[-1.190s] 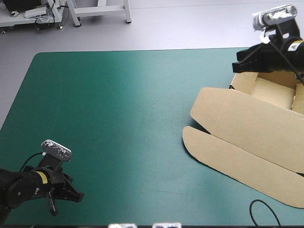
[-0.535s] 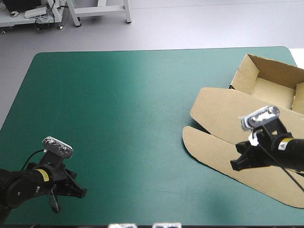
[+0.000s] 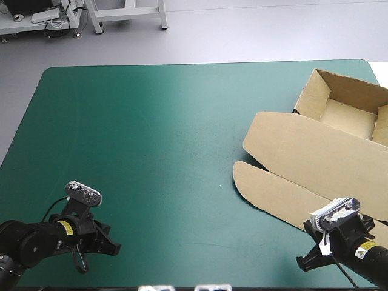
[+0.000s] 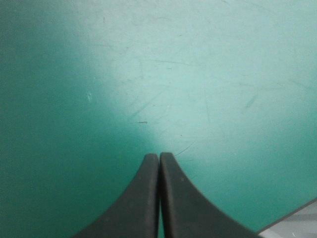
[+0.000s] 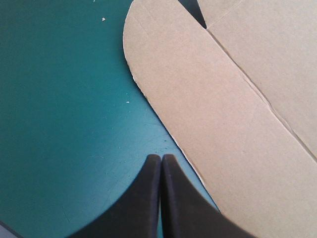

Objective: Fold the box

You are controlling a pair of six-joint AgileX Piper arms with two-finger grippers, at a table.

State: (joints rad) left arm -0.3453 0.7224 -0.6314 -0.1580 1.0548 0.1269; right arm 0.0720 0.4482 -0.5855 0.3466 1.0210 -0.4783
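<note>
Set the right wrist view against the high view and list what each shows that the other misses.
Only the right wrist view: the right gripper has its fingers shut in one pointed arch, tips over the teal-green cover just beside the curved edge of the box's rounded flap.

Only the high view: the box's tray part with raised walls at the table's far right, and the left gripper near the front left.

Both: the rounded flap lying flat, its crease line, and the cover.
</note>
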